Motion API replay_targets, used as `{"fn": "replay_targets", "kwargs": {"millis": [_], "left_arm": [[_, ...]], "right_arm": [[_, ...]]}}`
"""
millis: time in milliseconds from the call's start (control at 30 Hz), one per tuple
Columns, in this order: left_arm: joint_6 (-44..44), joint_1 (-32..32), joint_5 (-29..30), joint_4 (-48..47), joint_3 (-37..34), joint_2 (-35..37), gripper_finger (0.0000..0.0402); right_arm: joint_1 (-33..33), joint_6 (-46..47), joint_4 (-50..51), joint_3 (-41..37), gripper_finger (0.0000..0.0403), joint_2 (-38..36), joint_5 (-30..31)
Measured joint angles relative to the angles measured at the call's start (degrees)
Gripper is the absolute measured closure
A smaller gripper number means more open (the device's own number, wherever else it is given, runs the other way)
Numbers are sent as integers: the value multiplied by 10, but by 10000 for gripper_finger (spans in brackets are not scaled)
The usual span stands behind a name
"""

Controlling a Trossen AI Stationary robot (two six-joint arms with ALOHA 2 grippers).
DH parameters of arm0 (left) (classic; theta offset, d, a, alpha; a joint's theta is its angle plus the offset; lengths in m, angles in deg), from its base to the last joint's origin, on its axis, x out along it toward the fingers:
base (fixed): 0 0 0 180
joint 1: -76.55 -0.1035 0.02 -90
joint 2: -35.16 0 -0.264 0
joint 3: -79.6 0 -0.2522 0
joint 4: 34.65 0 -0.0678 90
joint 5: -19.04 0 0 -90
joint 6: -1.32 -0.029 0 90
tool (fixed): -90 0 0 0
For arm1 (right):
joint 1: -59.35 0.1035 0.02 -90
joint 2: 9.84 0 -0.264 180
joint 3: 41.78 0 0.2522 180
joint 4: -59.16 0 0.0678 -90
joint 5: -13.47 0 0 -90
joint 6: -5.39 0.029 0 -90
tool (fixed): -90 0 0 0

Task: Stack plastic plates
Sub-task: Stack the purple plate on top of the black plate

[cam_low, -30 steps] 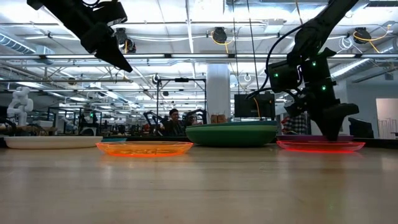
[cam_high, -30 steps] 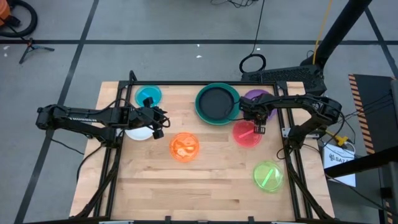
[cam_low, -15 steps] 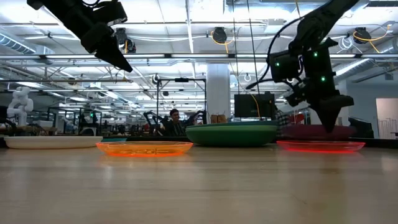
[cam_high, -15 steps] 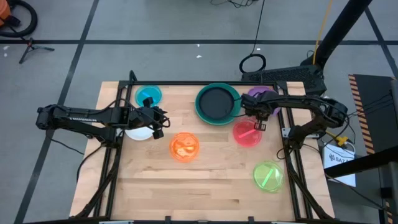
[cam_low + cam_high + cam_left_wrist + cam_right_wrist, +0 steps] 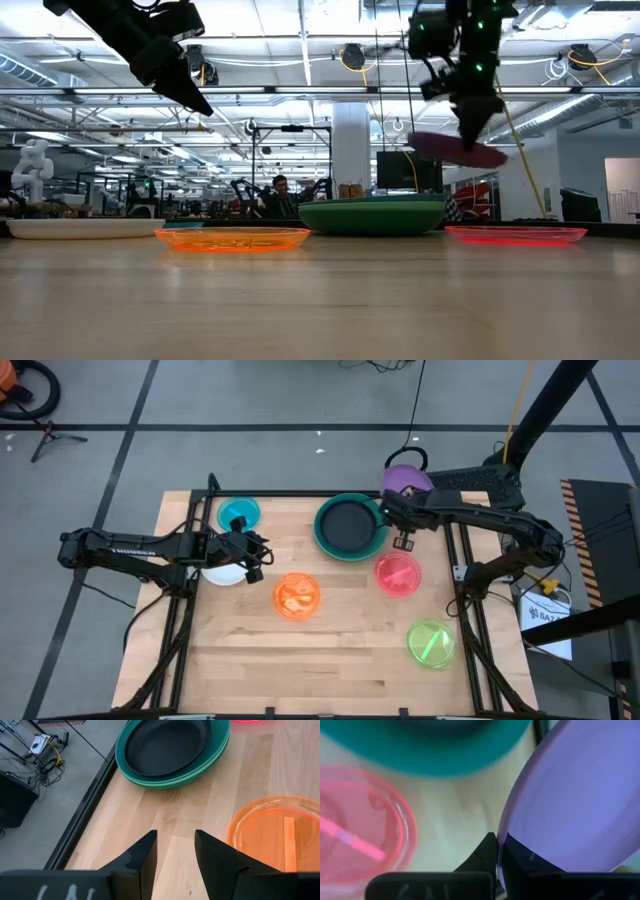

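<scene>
My right gripper (image 5: 399, 501) is shut on the purple plate (image 5: 405, 479), which it carries high above the table's far right, beside the stack of large green and teal plates with the black plate on top (image 5: 349, 526). In the low view the purple plate (image 5: 458, 150) hangs tilted in the air. The pink plate (image 5: 397, 574), orange plate (image 5: 297, 596), lime plate (image 5: 432, 642) and blue plate (image 5: 238, 514) lie flat on the table. My left gripper (image 5: 256, 556) is open, raised beside the white plate (image 5: 220, 573). My right gripper pinches the purple plate by its rim (image 5: 506, 838) between the two fingers (image 5: 487, 851), one on each face. The fingers come from above, pointing down (image 5: 470, 118). The plate is lifted clear of the table and tilts below the fingers.
The table's near half holds only the lime plate at the right. A black frame rail (image 5: 300, 493) runs along the far edge. Through the left wrist view I see the stack (image 5: 172, 750) and the orange plate (image 5: 270, 835) ahead of the open fingers.
My right gripper has risen from just above the table by the pink plate, taking the purple plate with it. The plate has left the table at the far right, is lifted clear and tipped, and has moved a little toward the green stack.
</scene>
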Motion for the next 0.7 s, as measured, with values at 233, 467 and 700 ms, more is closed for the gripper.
{"fn": "replay_targets", "kwargs": {"millis": [233,467,700], "left_arm": [[-1,0,0,0,0,0,263],[-1,0,0,3,0,0,263],[-1,0,0,2,0,0,263]], "right_arm": [[71,-25,-111,24,400,2,-32],[115,-56,-174,27,400,49,-31],[132,-81,-165,63,400,129,-31]]}}
